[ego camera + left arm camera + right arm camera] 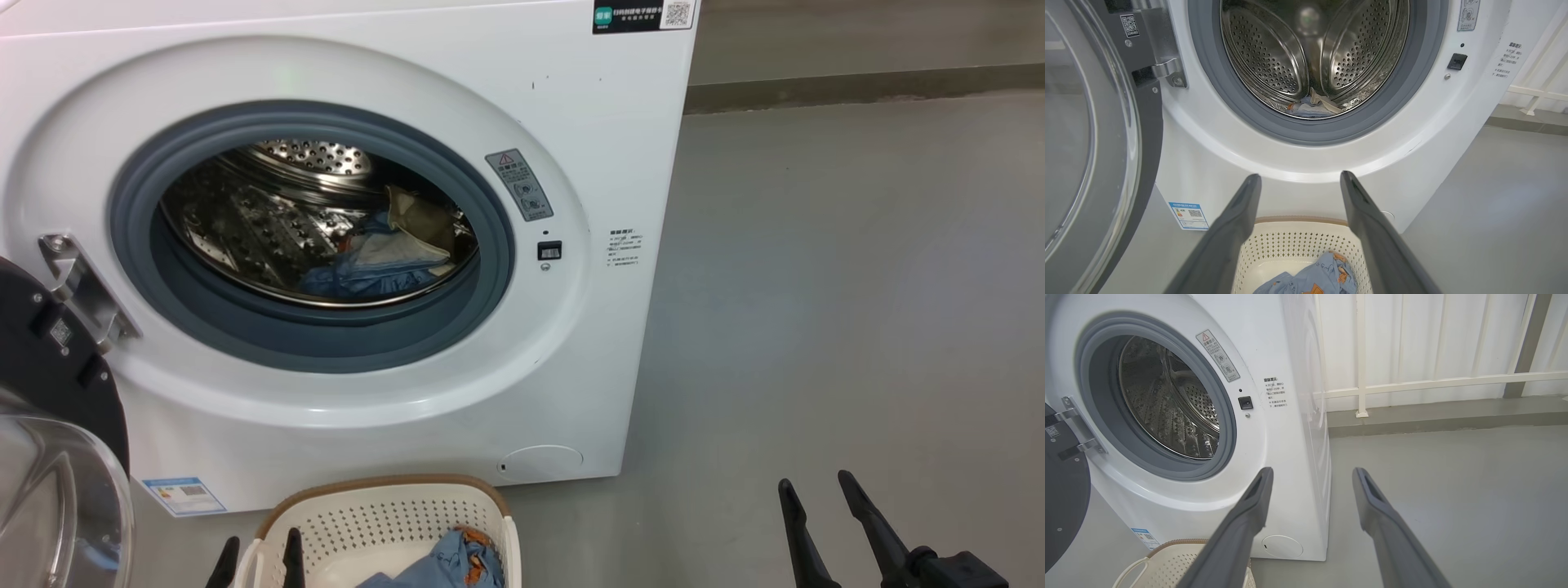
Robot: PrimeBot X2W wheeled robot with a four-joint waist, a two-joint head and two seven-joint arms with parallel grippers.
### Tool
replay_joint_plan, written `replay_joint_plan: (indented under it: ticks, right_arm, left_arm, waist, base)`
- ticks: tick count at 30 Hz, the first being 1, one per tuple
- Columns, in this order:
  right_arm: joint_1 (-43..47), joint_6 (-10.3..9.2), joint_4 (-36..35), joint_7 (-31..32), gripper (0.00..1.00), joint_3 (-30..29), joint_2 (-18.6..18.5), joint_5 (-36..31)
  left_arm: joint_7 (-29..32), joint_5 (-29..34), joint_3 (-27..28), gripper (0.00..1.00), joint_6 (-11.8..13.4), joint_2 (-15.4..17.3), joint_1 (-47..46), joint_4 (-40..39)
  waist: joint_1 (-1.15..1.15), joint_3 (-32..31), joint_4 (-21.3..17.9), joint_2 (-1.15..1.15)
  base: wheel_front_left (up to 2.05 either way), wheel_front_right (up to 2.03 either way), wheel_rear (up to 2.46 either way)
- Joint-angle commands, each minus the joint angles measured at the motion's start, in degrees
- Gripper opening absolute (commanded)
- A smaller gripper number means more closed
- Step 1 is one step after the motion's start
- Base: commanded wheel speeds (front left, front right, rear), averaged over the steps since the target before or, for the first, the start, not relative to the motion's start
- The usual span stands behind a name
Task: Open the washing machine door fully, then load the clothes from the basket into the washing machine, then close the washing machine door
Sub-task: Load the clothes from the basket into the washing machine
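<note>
The washing machine door (49,351) stood swung out at the left of the washing machine (571,122), hanging on its metal hinge (82,286), so the round mouth inside the grey gasket (326,343) was free. Part of the clothes (384,261), blue and cream pieces, lay at the bottom of the drum (245,229). The basket (384,514) stood on the floor (816,286) close before the machine's lower front edge, with more blue printed cloth (457,563) inside. My left pincer (1299,192) was at the basket's left side, fingers apart and empty, with the open door near on its left. My right pincer (815,486), also apart and empty, was over bare floor to the right of the machine's front corner. There the free floor reached to a white railing (1412,381).
</note>
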Motion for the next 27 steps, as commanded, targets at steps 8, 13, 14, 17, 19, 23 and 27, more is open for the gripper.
replay_joint_plan:
  ticks: [8,13,14,17,19,23,27]
  right_arm:
    - [-1.66,0.35,-1.68,-0.69,1.00,2.21,-0.70,0.45]
    - [-2.05,0.35,-1.84,-0.69,1.00,2.62,-0.70,0.64]
    - [-2.25,0.35,-1.90,-0.69,1.00,2.77,-0.70,0.71]
    - [-2.84,0.35,-2.21,-0.69,1.00,3.02,-0.70,0.82]
    - [-3.41,0.35,-2.41,-0.69,1.00,3.28,-0.70,0.90]
    - [-4.38,0.35,-2.70,-0.69,1.00,3.76,-0.70,1.00]
    - [-5.66,0.35,-3.04,-0.69,1.00,4.61,-0.70,1.22]
  left_arm:
    - [1.41,-1.71,1.98,1.00,-0.61,1.10,-1.34,-2.62]
    - [3.44,-1.55,0.98,1.00,-0.72,1.60,-1.50,-3.51]
    - [4.61,-0.72,0.17,1.00,-0.52,2.09,-1.54,-3.68]
    - [6.36,-0.86,-0.78,1.00,-1.35,2.51,-1.97,-4.17]
    - [7.40,-1.18,-1.03,1.00,-1.88,2.94,-2.36,-4.34]
    - [9.08,-1.80,-0.95,1.00,-2.29,3.62,-3.27,-3.91]
    - [11.77,-2.53,-1.32,1.00,-3.78,5.26,-4.81,-1.87]
  waist:
    - [0.00,1.35,-0.48,0.00]
    - [0.00,2.47,-1.20,0.00]
    - [0.00,2.99,-1.55,0.00]
    - [0.00,4.36,-2.10,0.00]
    - [0.00,5.35,-2.53,0.00]
    - [0.00,7.02,-3.33,0.00]
    - [0.00,9.06,-4.82,0.00]
  base:
    - [0.00,0.00,0.00]
    - [0.00,0.00,0.00]
    - [0.00,0.00,0.00]
    - [0.00,0.00,0.00]
    - [0.00,0.00,0.00]
    - [0.00,0.00,0.00]
    - [0.00,0.00,0.00]
